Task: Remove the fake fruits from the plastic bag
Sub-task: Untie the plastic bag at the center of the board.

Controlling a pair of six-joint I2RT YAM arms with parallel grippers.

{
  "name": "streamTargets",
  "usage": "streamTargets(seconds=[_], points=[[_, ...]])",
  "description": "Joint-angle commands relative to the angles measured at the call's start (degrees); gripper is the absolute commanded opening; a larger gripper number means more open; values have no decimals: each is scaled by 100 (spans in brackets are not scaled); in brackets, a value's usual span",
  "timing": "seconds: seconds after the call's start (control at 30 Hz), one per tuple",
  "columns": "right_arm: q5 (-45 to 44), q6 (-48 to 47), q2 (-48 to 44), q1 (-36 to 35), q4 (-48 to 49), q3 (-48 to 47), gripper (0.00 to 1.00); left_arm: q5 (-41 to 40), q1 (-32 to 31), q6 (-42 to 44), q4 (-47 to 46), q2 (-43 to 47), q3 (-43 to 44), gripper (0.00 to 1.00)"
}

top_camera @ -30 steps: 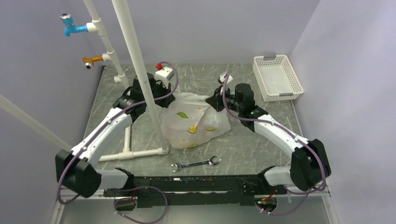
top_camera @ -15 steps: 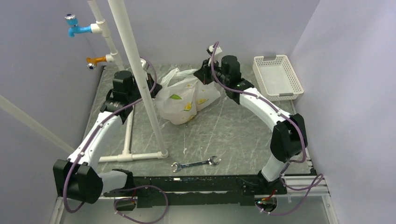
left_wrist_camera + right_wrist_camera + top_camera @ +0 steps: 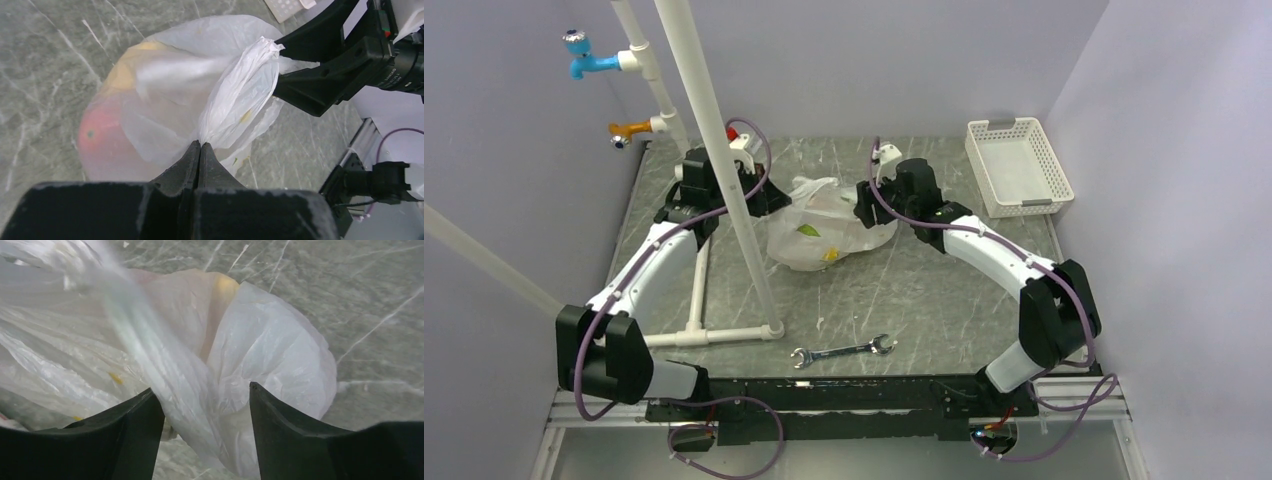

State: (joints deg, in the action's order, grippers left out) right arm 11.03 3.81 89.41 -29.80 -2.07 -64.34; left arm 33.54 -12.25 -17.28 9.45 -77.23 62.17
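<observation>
The plastic bag (image 3: pixel 824 228) lies slumped on the table between my two arms. Fake fruits show through its film as a reddish one (image 3: pixel 97 142) and a yellow one (image 3: pixel 122 72); the yellow one (image 3: pixel 225 287) also shows in the right wrist view. My left gripper (image 3: pixel 200 144) is shut on a gathered handle of the bag (image 3: pixel 240 95), at the bag's left side (image 3: pixel 769 195). My right gripper (image 3: pixel 202 392) stands open at the bag's right side (image 3: pixel 864 208). A blurred strand of the bag (image 3: pixel 165 370) hangs loose between its fingers (image 3: pixel 280 415).
A white lattice basket (image 3: pixel 1019 165) stands at the back right. A wrench (image 3: pixel 844 352) lies near the front edge. A white pipe frame (image 3: pixel 719 160) rises beside my left arm, with blue (image 3: pixel 584 55) and orange (image 3: pixel 624 130) taps on it.
My right gripper has opened and let go of the bag's handle. My right arm came down a little, and the bag has sunk onto the table.
</observation>
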Motion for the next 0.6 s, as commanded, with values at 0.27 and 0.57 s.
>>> streamTargets(seconds=[0.27,0.57], points=[[-1569,-677,248,-599,-858,-1560,90,345,-84,41,-24,-84,311,0],[-331,-825,601,-652,-714,-1814,74,32,-192,229,79,134,288,0]])
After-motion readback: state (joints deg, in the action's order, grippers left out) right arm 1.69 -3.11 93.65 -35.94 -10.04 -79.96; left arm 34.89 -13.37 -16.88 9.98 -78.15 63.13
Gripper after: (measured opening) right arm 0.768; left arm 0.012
